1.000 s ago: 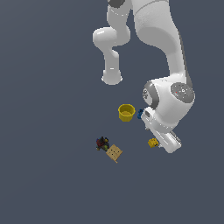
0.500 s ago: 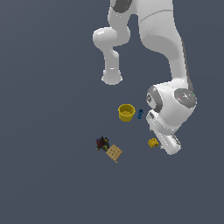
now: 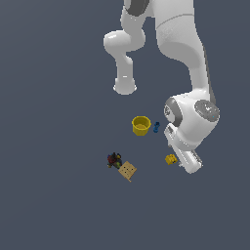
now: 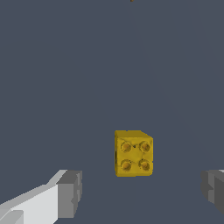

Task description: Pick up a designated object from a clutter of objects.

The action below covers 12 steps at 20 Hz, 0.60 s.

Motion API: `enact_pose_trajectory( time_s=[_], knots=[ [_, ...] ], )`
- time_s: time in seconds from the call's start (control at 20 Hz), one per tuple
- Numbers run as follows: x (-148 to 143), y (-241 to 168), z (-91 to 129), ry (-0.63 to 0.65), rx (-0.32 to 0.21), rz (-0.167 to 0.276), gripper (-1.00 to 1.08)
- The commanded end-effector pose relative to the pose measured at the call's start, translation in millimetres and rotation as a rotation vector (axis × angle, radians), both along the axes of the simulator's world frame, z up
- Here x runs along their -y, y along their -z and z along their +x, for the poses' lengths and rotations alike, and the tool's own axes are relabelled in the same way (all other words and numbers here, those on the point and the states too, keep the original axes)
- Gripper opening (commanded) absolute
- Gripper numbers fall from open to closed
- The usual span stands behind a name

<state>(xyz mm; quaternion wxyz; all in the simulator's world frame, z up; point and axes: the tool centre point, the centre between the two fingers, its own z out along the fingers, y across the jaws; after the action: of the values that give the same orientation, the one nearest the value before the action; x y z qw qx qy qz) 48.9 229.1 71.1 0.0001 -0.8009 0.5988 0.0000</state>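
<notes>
The designated object [image 4: 133,153] is a small yellow brick with four studs on top; it lies on the dark floor, also seen as the yellow block [image 3: 170,159] in the exterior view. My gripper [image 4: 142,190] is open, its two grey fingertips [image 4: 70,194] spread wide to either side of the brick and apart from it. In the exterior view the white hand [image 3: 184,155] hangs just to the exterior view's right of the brick, hiding the fingers. Of the clutter, the yellow cup [image 3: 141,125] and tiny blue piece [image 3: 156,127] sit behind it.
A tan perforated board [image 3: 127,170] and a dark multicoloured lump [image 3: 114,160] lie to the exterior view's left of the brick. The arm's white base [image 3: 125,87] stands further back.
The hand has come down and shifted slightly to the exterior view's right, closer over the yellow brick. The objects have not moved.
</notes>
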Motion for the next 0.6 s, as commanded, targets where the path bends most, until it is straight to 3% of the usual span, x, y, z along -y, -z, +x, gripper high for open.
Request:
enact_pose_trajectory(
  time_s=[0.0, 0.55],
  knots=[
    [0, 5, 0, 0.001, -0.001, 0.0, 1.0],
    [0, 49, -1, 0.004, 0.0, 0.0, 1.0]
  ],
)
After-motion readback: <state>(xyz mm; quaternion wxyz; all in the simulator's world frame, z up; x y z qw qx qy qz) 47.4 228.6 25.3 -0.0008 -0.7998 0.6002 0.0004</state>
